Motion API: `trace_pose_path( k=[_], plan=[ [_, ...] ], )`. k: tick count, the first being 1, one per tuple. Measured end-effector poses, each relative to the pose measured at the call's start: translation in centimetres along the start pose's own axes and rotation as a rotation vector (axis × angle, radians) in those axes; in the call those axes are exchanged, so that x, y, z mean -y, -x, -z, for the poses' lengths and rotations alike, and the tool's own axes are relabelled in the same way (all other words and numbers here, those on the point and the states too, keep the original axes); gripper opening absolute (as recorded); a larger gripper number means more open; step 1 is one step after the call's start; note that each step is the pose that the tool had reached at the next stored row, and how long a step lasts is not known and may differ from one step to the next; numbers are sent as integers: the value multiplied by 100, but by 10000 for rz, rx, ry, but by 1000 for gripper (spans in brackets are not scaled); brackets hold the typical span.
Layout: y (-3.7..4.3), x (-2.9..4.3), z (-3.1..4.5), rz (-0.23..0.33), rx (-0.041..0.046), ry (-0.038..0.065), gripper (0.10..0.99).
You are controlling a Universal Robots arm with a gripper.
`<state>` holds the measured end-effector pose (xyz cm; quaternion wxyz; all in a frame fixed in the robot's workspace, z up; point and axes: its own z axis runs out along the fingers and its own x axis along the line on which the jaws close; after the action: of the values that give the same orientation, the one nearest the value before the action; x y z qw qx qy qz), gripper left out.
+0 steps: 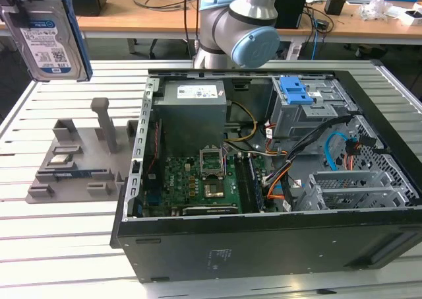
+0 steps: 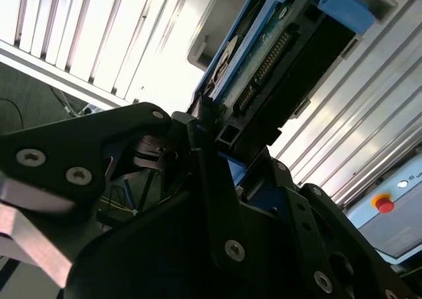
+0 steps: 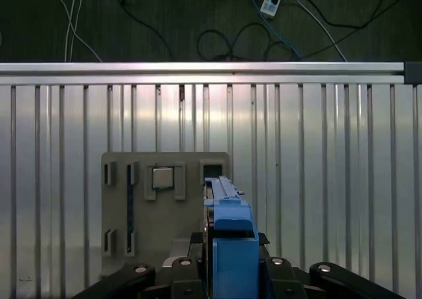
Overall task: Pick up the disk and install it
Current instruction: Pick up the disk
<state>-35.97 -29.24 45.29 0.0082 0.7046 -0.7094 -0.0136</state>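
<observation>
Disk (image 1: 49,38) upright between the fingers (image 2: 210,180), tight in their grip, over grey tray (image 1: 72,173).

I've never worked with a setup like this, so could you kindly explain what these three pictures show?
This is a single robot arm with a gripping hand. One picture comes from a camera standing off the arm; the other two come from cameras riding near its wrist. On the slatted metal table lie an open computer case and a grey tray with slots for parts. The hand is closed on a hard disk in a blue frame, held up in the air, outside the case.
</observation>
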Motion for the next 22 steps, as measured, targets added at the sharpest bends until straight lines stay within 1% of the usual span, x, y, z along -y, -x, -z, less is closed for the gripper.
trace_pose_path(
  k=[2, 8, 10, 12, 15, 17, 21, 22],
  plan=[
    [0, -1, 26, 0, 1, 0, 365],
    [1, -5, 169, 1, 0, 0, 365],
    [2, -7, 230, 0, 0, 0, 365],
    [2, -8, 259, 0, 1, 0, 365],
    [3, -10, 329, 0, 0, 0, 365],
    [3, -11, 353, 0, 0, 0, 365],
    [3, -11, 358, 0, 1, 1, 365],
    [3, -12, 372, 0, 1, 3, 365]
  ],
)
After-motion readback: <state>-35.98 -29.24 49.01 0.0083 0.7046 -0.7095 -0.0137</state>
